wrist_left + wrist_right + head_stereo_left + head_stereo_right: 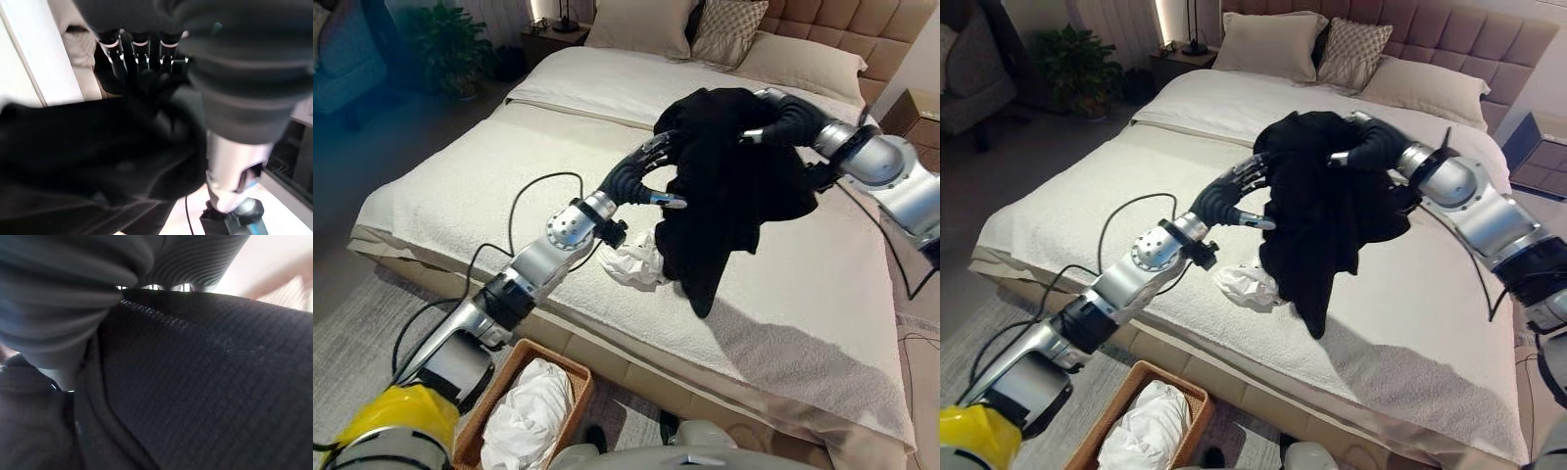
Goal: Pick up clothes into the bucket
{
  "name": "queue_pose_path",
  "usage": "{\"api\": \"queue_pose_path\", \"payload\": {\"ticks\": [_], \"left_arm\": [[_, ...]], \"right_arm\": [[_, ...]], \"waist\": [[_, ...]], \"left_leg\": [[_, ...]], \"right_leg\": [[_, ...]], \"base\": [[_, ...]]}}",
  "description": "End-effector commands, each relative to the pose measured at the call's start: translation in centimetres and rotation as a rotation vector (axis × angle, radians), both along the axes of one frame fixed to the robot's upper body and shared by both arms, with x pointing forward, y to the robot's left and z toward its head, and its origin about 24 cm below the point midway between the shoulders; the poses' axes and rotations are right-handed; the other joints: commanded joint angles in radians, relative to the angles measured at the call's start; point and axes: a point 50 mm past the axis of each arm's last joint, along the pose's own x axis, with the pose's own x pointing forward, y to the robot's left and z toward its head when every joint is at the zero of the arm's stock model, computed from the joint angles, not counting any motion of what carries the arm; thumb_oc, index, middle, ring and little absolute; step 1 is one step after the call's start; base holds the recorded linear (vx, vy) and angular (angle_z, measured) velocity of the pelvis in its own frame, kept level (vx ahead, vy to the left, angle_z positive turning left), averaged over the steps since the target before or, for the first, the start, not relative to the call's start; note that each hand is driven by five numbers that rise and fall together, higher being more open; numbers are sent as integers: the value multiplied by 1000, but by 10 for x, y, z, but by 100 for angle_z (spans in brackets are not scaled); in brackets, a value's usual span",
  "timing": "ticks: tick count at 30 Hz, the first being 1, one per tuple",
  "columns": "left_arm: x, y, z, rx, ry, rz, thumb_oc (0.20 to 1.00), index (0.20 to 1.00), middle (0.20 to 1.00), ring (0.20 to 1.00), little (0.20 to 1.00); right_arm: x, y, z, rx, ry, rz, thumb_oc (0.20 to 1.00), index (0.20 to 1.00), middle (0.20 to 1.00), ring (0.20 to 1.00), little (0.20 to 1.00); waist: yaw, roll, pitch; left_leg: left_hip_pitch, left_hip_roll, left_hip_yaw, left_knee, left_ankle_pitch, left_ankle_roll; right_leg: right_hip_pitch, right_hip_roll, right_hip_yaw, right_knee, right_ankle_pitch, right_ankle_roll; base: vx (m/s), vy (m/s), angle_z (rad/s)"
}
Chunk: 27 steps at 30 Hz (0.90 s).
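Right hand [773, 122] gripping black knit garment [724, 186]. Left hand [651, 162] fingers spread against hanging folds above textured cream bed [783, 323]. Crumpled white cloth [631, 262] beneath. Woven basket [563, 377] near left holds white clothes [524, 411].

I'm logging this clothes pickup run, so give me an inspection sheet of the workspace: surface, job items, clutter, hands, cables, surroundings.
Surface: bed with a cream cover.
Job's things: black garment held up above the bed, its lower end hanging near the cover; white garment crumpled on the cover; wicker basket on the floor by the bed, white clothes inside.
Clutter: nothing seen.
Hands: right hand gripping the black garment at its upper right; left hand at its side, fingers in the cloth, grip unclear.
Cables: left out, the robot's own.
Surroundings: pillows and padded headboard; potted plant; nightstand.
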Motion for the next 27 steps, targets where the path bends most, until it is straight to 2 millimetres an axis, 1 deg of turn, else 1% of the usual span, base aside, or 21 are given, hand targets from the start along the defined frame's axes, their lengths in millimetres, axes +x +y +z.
{"api": "queue_pose_path", "payload": {"ticks": [1, 2, 3, 4, 5, 8, 9, 11, 13, 18, 19, 22, 23, 24, 27], "left_arm": [[5, -15, 0, -53, 76, -50, 1000, 1000, 1000, 1000, 1000], [4, -21, 1, -59, 89, -77, 1000, 1000, 1000, 1000, 1000], [4, -21, 1, -59, 89, -77, 1000, 1000, 1000, 1000, 1000], [1, -33, 4, -57, 103, -128, 1000, 1000, 1000, 1000, 1000], [1, -33, 4, -57, 103, -128, 1000, 1000, 1000, 1000, 1000], [-8, -52, -4, -68, 179, -207, 1000, 1000, 1000, 1000, 1000], [-8, -52, -4, -67, 179, -207, 1000, 1000, 1000, 1000, 1000], [-13, -62, -7, -60, 209, -251, 1000, 1000, 1000, 1000, 1000], [-15, -65, -9, -46, 210, -261, 1000, 1000, 1000, 1000, 1000], [-15, -69, -17, -41, 237, -253, 1000, 1000, 1000, 1000, 1000], [-15, -72, -23, -38, 261, -249, 1000, 1000, 1000, 1000, 1000], [-18, -72, -26, -60, 306, -280, 1000, 1000, 1000, 1000, 1000], [-20, -72, -28, -64, 332, -298, 319, 319, 319, 319, 319], [-21, -71, -30, -79, 355, -311, 200, 200, 200, 200, 200], [-21, -66, -33, -88, 378, -306, 200, 200, 200, 200, 200]], "right_arm": [[-10, 31, 29, 124, -43, 182, 200, 200, 200, 200, 200], [-11, 35, 28, 141, -36, 206, 200, 200, 200, 200, 200], [-11, 35, 28, 141, -36, 205, 200, 200, 200, 200, 200], [-14, 46, 28, 165, -22, 258, 200, 200, 200, 200, 200], [-14, 46, 28, 165, -22, 258, 200, 200, 200, 200, 200], [-21, 59, 28, 194, -8, 333, 200, 200, 200, 200, 200], [-21, 59, 28, 194, -8, 333, 200, 200, 200, 200, 200], [-25, 65, 28, 220, -7, 368, 200, 200, 200, 200, 200], [-27, 68, 29, 242, -14, 384, 200, 200, 200, 200, 200], [-29, 66, 29, 302, -22, 391, 200, 200, 200, 200, 200], [-29, 66, 30, 316, -30, 389, 200, 200, 200, 200, 200], [-30, 63, 29, 363, -42, 381, 200, 200, 200, 200, 200], [-29, 63, 29, 371, -45, 375, 200, 200, 200, 200, 200], [-27, 61, 28, 380, -48, 365, 200, 200, 200, 200, 200], [-26, 57, 27, 387, -59, 344, 200, 200, 200, 200, 200]], "waist": [[20, -44, -79], [19, -43, -80], [19, -43, -79], [19, -41, -82], [19, -41, -81], [17, -41, -84], [17, -41, -84], [16, -39, -85], [17, -39, -84], [17, -37, -83], [15, -37, -82], [13, -34, -80], [12, -33, -81], [11, -32, -81], [10, -31, -80]], "left_leg": [[-44, 23, -15, 71, -58, -56], [-42, 23, -15, 71, -58, -56], [-42, 23, -15, 71, -58, -56], [-39, 24, -17, 71, -57, -57], [-39, 24, -17, 71, -57, -57], [-38, 25, -20, 72, -58, -59], [-38, 25, -20, 72, -58, -59], [-37, 24, -23, 74, -58, -59], [-37, 23, -27, 76, -60, -58], [-36, 21, -30, 78, -63, -55], [-37, 21, -31, 79, -63, -55], [-38, 20, -31, 78, -63, -53], [-40, 19, -31, 79, -63, -52], [-40, 20, -31, 79, -63, -52], [-40, 18, -31, 80, -65, -51]], "right_leg": [[29, -64, -22, 44, -46, 71], [31, -64, -21, 44, -46, 71], [31, -64, -21, 44, -46, 71], [36, -64, -24, 41, -47, 72], [36, -64, -24, 41, -47, 72], [41, -64, -29, 39, -49, 72], [41, -64, -29, 39, -49, 72], [43, -66, -32, 41, -51, 72], [45, -67, -33, 42, -52, 72], [48, -69, -34, 40, -52, 72], [48, -70, -33, 40, -52, 72], [48, -70, -32, 37, -51, 72], [48, -71, -31, 35, -50, 72], [48, -71, -31, 34, -50, 72], [47, -72, -30, 34, -50, 72]], "base": [[0, 0, 0], [0, 0, 0], [0, 0, 0], [0, 0, 0], [0, 0, 0], [0, 0, 0], [0, 0, 0], [0, 0, 0], [0, 0, 0], [0, 0, 0], [0, 0, 0], [0, 0, 0], [0, 0, 0], [0, 0, 0], [0, 0, 0]]}}
